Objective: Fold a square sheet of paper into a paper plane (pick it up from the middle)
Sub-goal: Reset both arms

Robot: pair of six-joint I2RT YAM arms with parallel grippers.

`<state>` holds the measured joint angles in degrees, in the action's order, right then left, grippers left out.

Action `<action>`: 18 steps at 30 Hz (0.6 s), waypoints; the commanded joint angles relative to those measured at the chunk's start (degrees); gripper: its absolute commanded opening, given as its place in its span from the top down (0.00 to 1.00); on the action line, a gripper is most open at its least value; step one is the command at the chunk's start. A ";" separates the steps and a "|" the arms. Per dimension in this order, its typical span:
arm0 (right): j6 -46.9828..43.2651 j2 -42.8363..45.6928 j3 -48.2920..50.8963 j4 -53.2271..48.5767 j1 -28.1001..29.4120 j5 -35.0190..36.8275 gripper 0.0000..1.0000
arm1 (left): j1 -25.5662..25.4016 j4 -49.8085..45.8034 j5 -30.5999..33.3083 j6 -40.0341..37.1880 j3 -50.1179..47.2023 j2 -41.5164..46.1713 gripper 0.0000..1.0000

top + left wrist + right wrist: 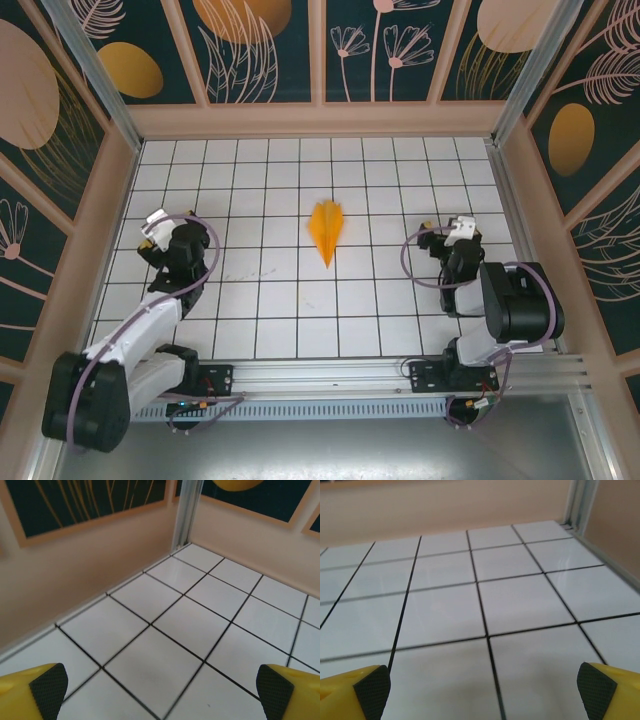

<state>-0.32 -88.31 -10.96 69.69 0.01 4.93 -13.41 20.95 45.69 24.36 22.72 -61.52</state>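
Paper plane (327, 232): pointed dart, flat at desk (250, 300) centre; folding apparently complete. Left tool (160, 690), right tool (482, 690): spread wide, holding nothing, well apart from it.

No writing, number, label or brand mark can be read on anything here. The white tiled table (165, 630), between the pads of the left gripper (159, 690) and of the right gripper (482, 690) and ahead of them, bears black grid lines and no characters. The wall panels (260, 50) beyond the fingertips carry painted leaves, flowers and ovals, not letters.
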 commanded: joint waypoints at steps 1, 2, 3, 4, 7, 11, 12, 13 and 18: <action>2.68 -0.03 -1.24 4.03 -1.07 1.01 0.01 | 0.53 22.77 0.53 -13.36 -1.59 -8.06 0.01; 2.60 0.13 -1.40 3.62 -0.70 1.77 0.01 | 0.73 25.96 -0.87 -15.58 -1.36 -11.06 0.01; 2.41 -0.05 -1.21 4.12 -0.31 2.61 0.01 | 0.70 30.05 -2.57 -16.77 -1.49 -13.79 0.01; 2.39 0.02 -1.10 4.19 0.08 4.05 0.01 | 0.92 31.28 -6.02 -20.17 -0.50 -16.17 0.01; 2.89 -0.04 -0.95 4.65 0.30 5.78 0.01 | 1.71 37.58 -9.76 -24.77 -0.40 -19.76 0.01; 2.88 0.05 -1.00 4.55 0.25 5.69 0.01 | 5.48 46.26 -19.76 -22.72 -7.04 -22.31 0.01; 2.91 0.06 -0.99 4.49 0.25 5.64 0.01 | 5.66 54.99 -19.02 -23.31 -9.48 -24.49 0.01; 2.95 -0.02 -0.99 4.42 0.22 5.55 0.01 | 5.80 53.60 -19.60 -22.28 -9.76 -23.10 0.01; 2.82 0.05 -0.99 4.53 0.27 5.44 0.01 | 10.76 59.21 -29.63 -19.64 -10.96 -27.50 0.01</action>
<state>1.65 -88.29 -11.62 71.26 -0.01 9.58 -4.58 68.38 22.83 3.68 12.32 -86.24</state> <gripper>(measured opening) 0.990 0.989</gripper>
